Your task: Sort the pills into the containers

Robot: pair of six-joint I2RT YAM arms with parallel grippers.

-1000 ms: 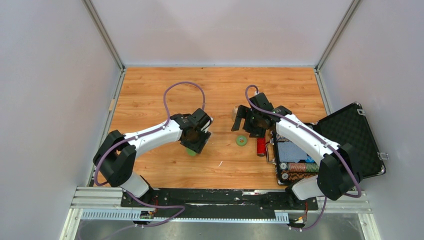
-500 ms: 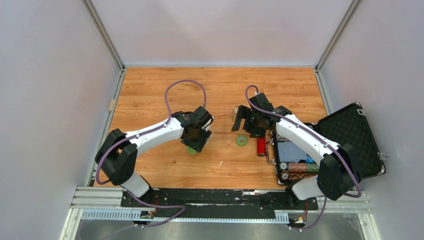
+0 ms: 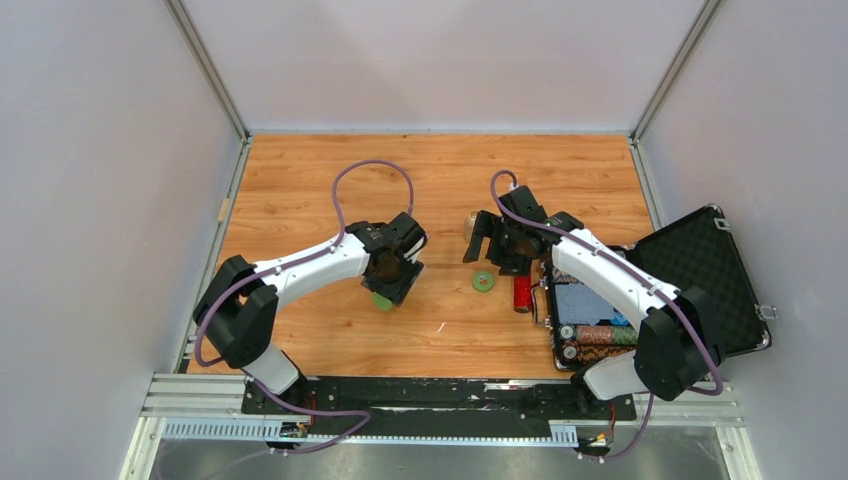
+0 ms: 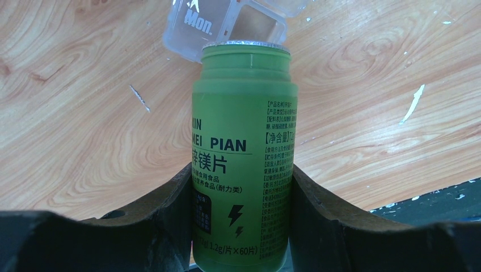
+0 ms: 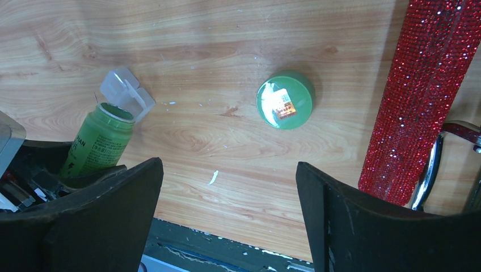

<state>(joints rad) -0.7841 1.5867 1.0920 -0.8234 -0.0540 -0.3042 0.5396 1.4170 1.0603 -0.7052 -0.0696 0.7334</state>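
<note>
My left gripper (image 4: 241, 170) is shut on a small green bottle (image 4: 241, 130) with its cap off and a silver rim at the mouth. The mouth points at a tiny clear container (image 4: 227, 22) marked "Mon.", which lies open on the wood just beyond it. From above, the left gripper (image 3: 392, 277) covers the container and only the bottle's base (image 3: 382, 301) shows. The right wrist view has the bottle (image 5: 99, 141) and the container (image 5: 126, 93) at the left. My right gripper (image 5: 230, 215) stands open and empty. No pills show.
The bottle's green cap (image 3: 483, 281) lies on the table between the arms, below the right gripper (image 3: 479, 240). A red glittery tube (image 3: 522, 292) lies beside an open black case (image 3: 700, 260) of poker chips at the right.
The left gripper has stayed in place, still holding the bottle. The right arm has not moved.
</note>
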